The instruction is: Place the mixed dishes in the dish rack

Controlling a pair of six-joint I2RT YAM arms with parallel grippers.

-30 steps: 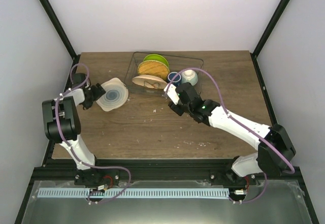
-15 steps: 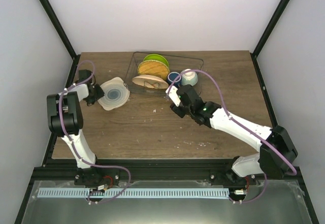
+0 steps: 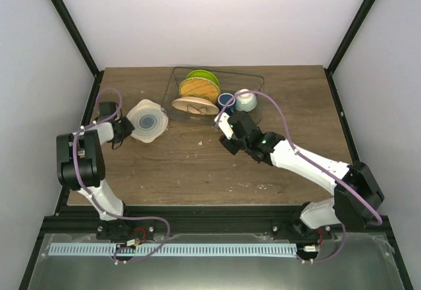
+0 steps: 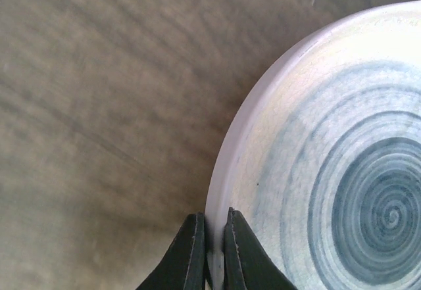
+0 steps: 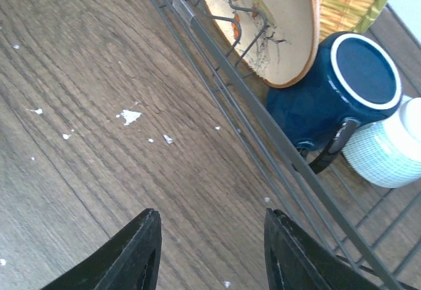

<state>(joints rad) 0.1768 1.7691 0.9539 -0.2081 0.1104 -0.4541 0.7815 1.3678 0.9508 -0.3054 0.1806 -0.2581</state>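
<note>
A white plate with blue rings (image 3: pixel 146 121) (image 4: pixel 342 191) sits at the table's left. My left gripper (image 3: pixel 125 129) (image 4: pixel 214 237) is shut on its left rim, one finger on each face. The dish rack (image 3: pixel 260 79) at the back holds a lime-green plate (image 3: pixel 201 77), a tan woven plate (image 3: pixel 197 89) and a beige patterned plate (image 3: pixel 194 106) (image 5: pixel 276 20). Beside them in the rack are a dark blue mug (image 3: pixel 225 99) (image 5: pixel 329 99) and a pale mint bowl (image 3: pixel 246 99) (image 5: pixel 388 152), both upside down. My right gripper (image 3: pixel 225 135) (image 5: pixel 214 250) is open over bare wood just in front of the rack.
The rack's wire front edge (image 5: pixel 263 119) runs diagonally close ahead of my right fingers. Small white crumbs (image 5: pixel 129 116) dot the wooden table (image 3: pixel 197 171). Black frame posts stand at the table's left and right sides.
My left gripper has closed on the ringed plate's rim, and the plate has shifted slightly toward the back. My right gripper has lowered a little and narrowed slightly.
</note>
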